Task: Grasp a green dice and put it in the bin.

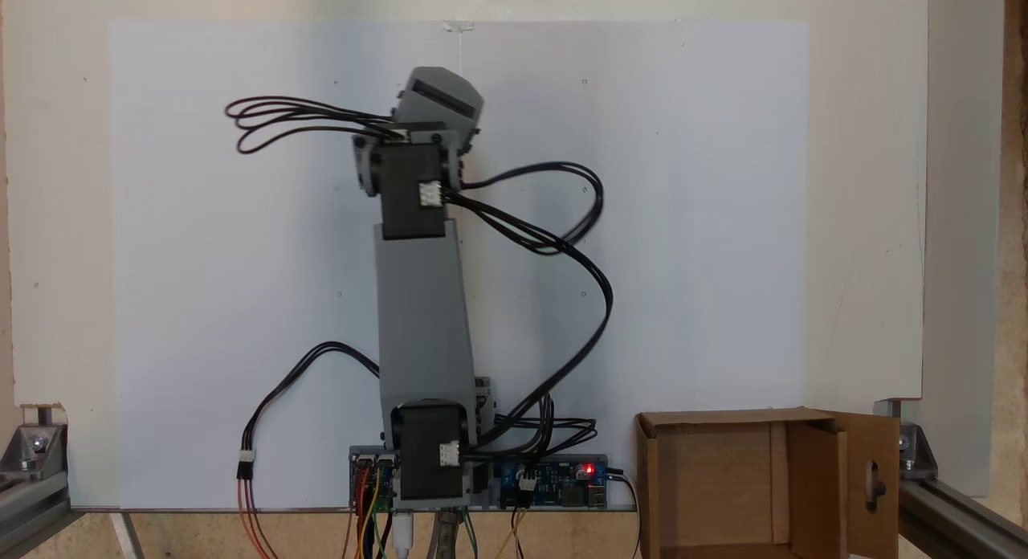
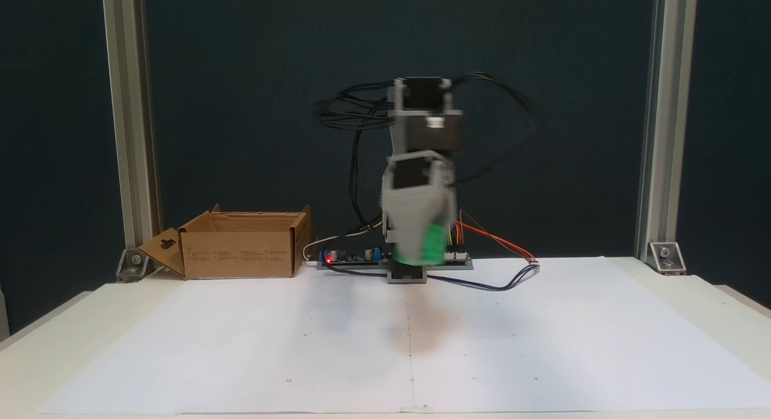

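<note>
My gripper (image 2: 420, 259) hangs motion-blurred above the white sheet, a little in front of the arm's base, pointing down. The green dice (image 2: 435, 244) sits between its jaws, lifted clear of the table, so the gripper is shut on it. In a fixed view from above, the grey arm (image 1: 422, 302) reaches up the picture and its wrist covers the dice. The bin (image 2: 238, 256), a brown cardboard box, stands open at the left next to the base; from above the bin (image 1: 715, 487) lies at the lower right, its flap (image 1: 871, 483) with the slot folded outward.
A white paper sheet (image 2: 409, 347) covers the table. The controller boards (image 1: 554, 479) and loose black cables (image 1: 562, 222) sit by the base. Aluminium frame posts (image 2: 129, 124) stand at both back corners.
</note>
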You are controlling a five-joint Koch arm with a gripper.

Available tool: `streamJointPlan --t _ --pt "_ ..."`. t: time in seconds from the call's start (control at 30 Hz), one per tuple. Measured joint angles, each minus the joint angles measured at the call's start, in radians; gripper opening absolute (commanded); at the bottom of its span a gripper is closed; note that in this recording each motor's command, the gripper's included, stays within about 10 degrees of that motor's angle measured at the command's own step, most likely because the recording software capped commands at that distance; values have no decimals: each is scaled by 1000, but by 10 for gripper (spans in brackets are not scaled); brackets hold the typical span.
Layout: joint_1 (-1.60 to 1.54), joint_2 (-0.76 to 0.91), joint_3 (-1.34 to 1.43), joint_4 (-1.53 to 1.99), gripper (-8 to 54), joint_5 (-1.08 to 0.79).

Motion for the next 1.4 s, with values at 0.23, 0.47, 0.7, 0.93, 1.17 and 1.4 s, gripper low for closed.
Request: streamJointPlan --t 0.23,0.47,0.7,0.93,1.17,1.4 --pt "245 239 98 29 114 -98" --pt "469 350 26 362 114 -227" --pt "808 360 0 472 114 -394" --pt "1161 360 -3 474 114 -604" --pt "1500 276 -3 417 114 -824" --pt "1744 66 -3 232 114 -951"
